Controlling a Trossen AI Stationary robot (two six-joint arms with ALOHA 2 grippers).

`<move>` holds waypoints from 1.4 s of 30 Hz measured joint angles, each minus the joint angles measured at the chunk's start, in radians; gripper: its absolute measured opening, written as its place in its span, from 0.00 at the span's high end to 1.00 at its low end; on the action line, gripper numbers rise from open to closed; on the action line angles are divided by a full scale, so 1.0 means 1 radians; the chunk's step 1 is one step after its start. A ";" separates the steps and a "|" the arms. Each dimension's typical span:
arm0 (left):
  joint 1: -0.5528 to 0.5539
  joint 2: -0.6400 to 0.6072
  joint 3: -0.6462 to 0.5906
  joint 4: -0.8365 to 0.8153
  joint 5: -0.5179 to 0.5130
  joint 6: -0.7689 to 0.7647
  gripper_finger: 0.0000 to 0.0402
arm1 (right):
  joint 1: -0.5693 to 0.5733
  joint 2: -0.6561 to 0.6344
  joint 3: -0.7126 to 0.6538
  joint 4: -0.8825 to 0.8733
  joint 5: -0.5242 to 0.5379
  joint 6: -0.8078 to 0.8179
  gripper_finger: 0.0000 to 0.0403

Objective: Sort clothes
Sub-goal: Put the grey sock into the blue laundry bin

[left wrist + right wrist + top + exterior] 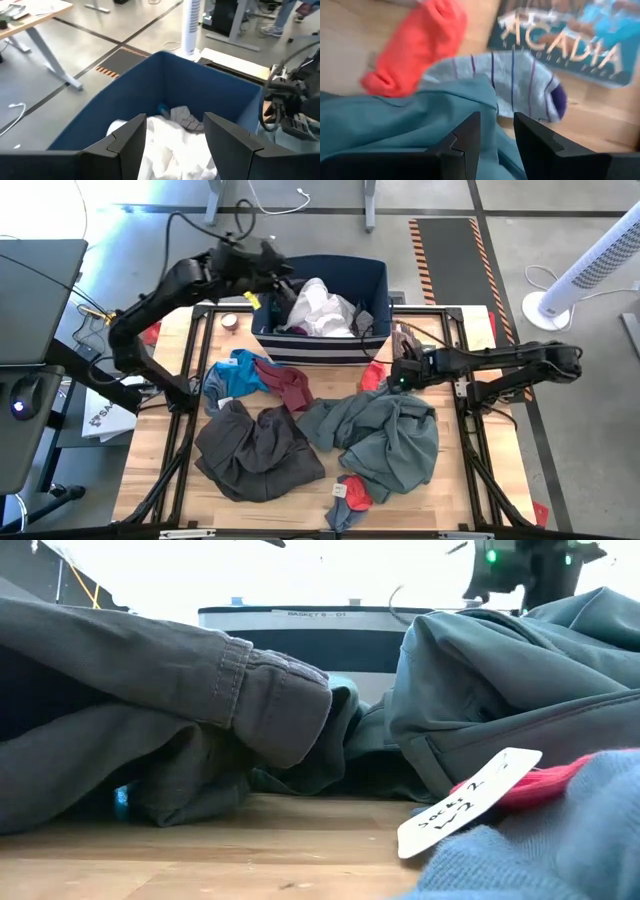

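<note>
A navy bin (375,280) at the table's far middle holds white clothes (320,308). My left gripper (175,145) hovers open over the bin's left end (272,275), with the white cloth (170,150) below its fingers. My right gripper (497,135) points down, open by a narrow gap, over the grey-green shirt's far edge (395,125), near a red sock (415,45) and a striped grey sock (520,85). It is to the right of the bin (395,375). On the table lie the grey-green shirt (385,440), dark trousers (255,450), and maroon (290,385) and blue (235,375) pieces.
Small grey and red socks (350,495) with a white tag (470,800) lie at the near edge. A printed picture reading ACADIA (565,35) lies flat on the table beyond the striped sock. A roll of tape (229,322) sits left of the bin. A white fan (590,270) stands on the floor at the right.
</note>
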 joint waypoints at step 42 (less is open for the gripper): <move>-0.112 -0.031 -0.001 -0.137 -0.164 -0.072 0.51 | -0.034 0.002 -0.328 0.256 -0.004 0.077 0.82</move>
